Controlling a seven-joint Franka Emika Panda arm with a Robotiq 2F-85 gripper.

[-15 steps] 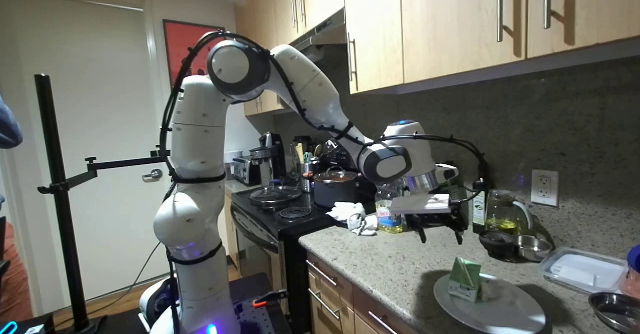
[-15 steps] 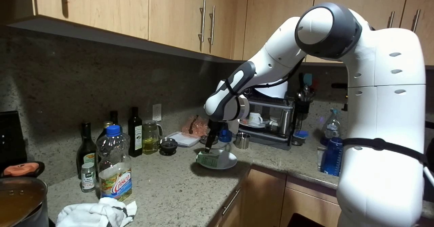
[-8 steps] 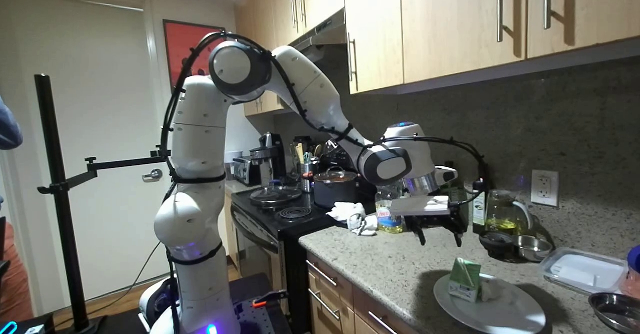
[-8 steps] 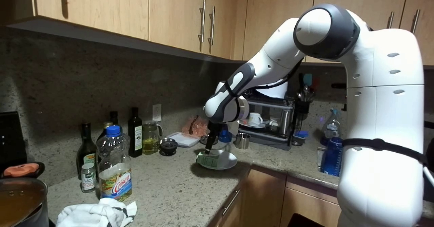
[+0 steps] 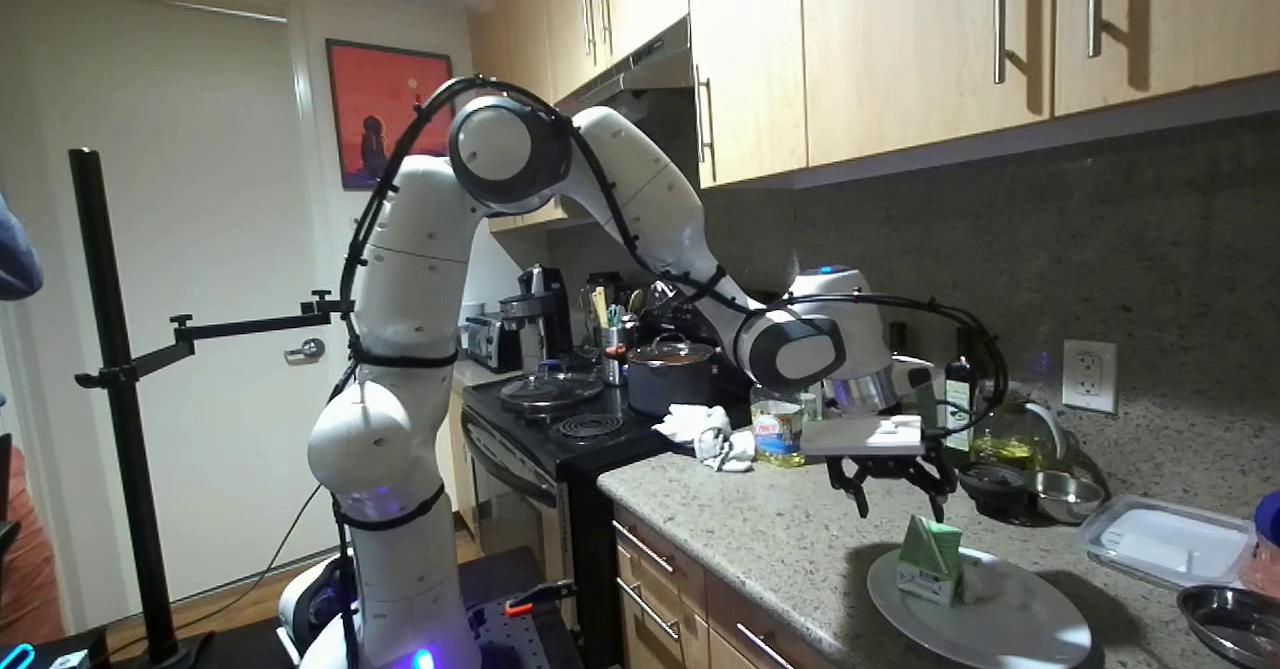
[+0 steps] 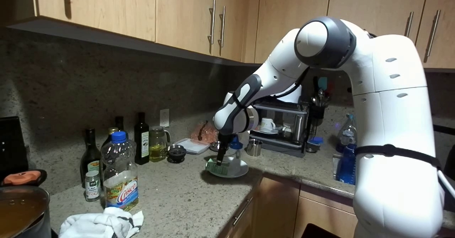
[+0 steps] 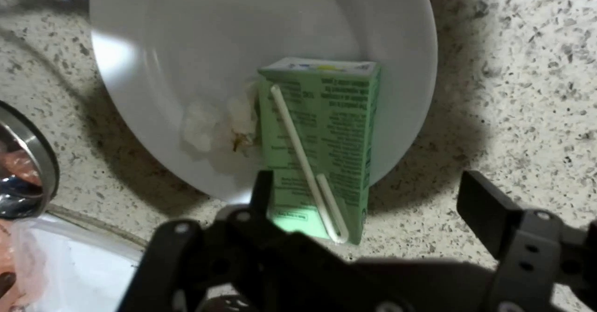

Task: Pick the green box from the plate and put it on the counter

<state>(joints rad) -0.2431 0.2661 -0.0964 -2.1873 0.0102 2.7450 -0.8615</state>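
The pale green box [image 5: 928,559] rests at the edge of the plate [image 5: 1030,619], beside a crumpled white scrap. It also shows in an exterior view [image 6: 216,168] and in the wrist view [image 7: 317,149], with a white bent straw on its face. There its near end overlaps the plate's rim. My gripper [image 5: 900,515] is open and empty above the box. In the wrist view the gripper [image 7: 366,181] has its left finger in front of the box's left edge and its right finger well to the right, over the speckled counter [image 7: 536,93]. Nothing is between the fingers' pads.
A white tray [image 5: 1170,541], metal bowls [image 5: 1065,497] and a glass jug [image 5: 1005,434] stand behind the plate. An oil bottle [image 6: 121,174], dark bottles [image 6: 142,140] and a cloth [image 6: 103,223] stand or lie along the counter. A metal cup [image 6: 254,147] is beside the plate.
The arm has leaned forward. My gripper has moved lower and closer to the box, down and to the right in an exterior view. The box and the plate have not moved.
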